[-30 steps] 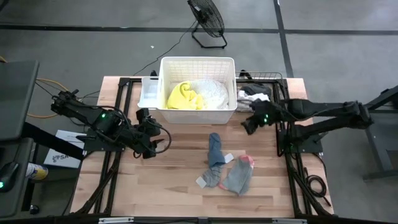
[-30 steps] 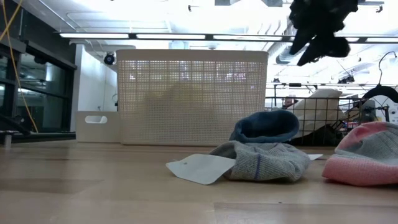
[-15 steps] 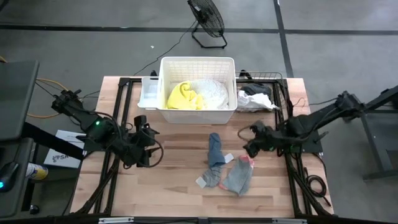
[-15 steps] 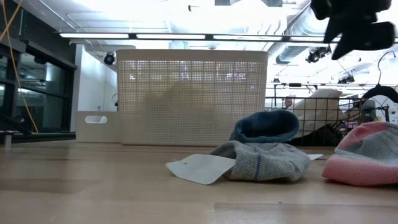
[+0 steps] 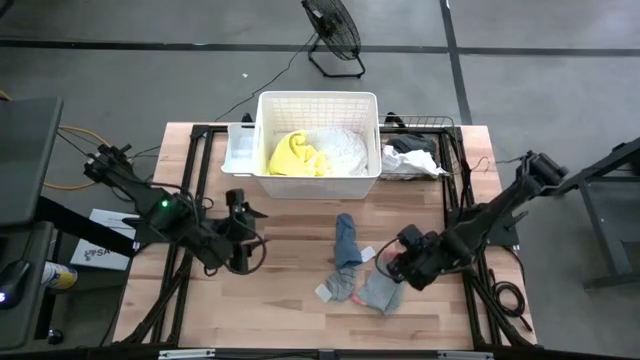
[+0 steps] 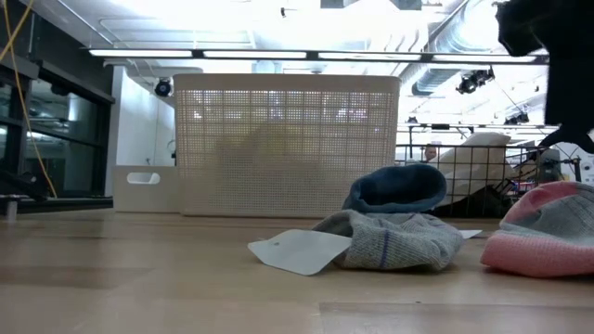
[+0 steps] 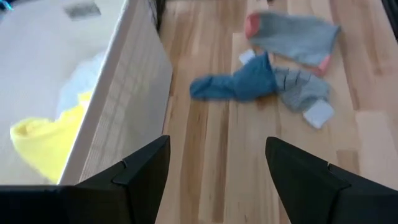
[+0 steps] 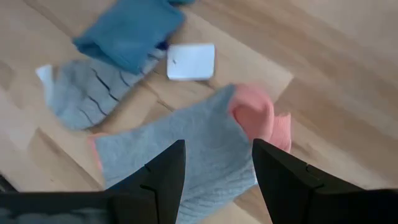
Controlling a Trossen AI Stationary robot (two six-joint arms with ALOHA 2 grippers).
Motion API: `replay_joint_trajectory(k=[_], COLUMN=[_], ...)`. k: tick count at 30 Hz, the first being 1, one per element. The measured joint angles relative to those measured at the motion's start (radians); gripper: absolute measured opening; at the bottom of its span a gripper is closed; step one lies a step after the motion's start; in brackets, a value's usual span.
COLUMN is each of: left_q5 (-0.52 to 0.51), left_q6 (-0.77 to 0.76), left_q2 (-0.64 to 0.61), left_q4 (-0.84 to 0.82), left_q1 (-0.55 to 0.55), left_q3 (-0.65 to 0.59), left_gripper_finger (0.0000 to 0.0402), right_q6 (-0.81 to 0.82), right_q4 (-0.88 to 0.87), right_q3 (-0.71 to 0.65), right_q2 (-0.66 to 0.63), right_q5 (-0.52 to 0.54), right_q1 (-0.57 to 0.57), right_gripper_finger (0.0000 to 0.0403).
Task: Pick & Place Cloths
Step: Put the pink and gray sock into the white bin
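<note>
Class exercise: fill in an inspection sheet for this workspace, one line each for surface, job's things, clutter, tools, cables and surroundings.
Surface: wooden table, bare boards at the front.
Job's things: yellow cloth and white cloth in the white basket; blue cloth, grey striped cloth and grey-pink cloth on the table.
Clutter: white tags beside the cloths.
Tools: left tool open, empty, above the table; right tool open above the grey-pink cloth.
Cables: orange cable at left.
Surroundings: floor fan behind.

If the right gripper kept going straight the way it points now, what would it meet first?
Most likely the grey cloth with pink trim: the right gripper is open above it, fingers either side of it in the right wrist view. The height above it is unclear. The left gripper waits near the basket.
</note>
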Motion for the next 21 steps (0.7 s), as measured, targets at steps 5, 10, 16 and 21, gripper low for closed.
replay_joint_trajectory(k=[5,10,16,21], left_q5=[-0.012,-0.011,0.017,0.035], left_q6=[0.061,0.089,0.087,0.087], left_q2=[-0.095,-0.256,-0.459,-0.557], left_q4=[0.177,0.334,0.542,0.661], left_q1=[0.0,0.0,0.0,0.0], left_q3=[-0.122,-0.285,-0.489,-0.635], left_gripper_finger=[0.0257,0.0257,0.0257,0.0257], right_q6=[0.069,0.107,0.208,0.212], right_q4=[0.046,0.096,0.134,0.211], right_q3=[0.0,0.0,0.0,0.0], right_q2=[0.053,0.076,0.094,0.141], right_q5=[0.012,0.076,0.199,0.203], right_q1=[0.043,0.09,0.137,0.147], right_gripper_finger=[0.0179,0.0179,0.0179,0.0179])
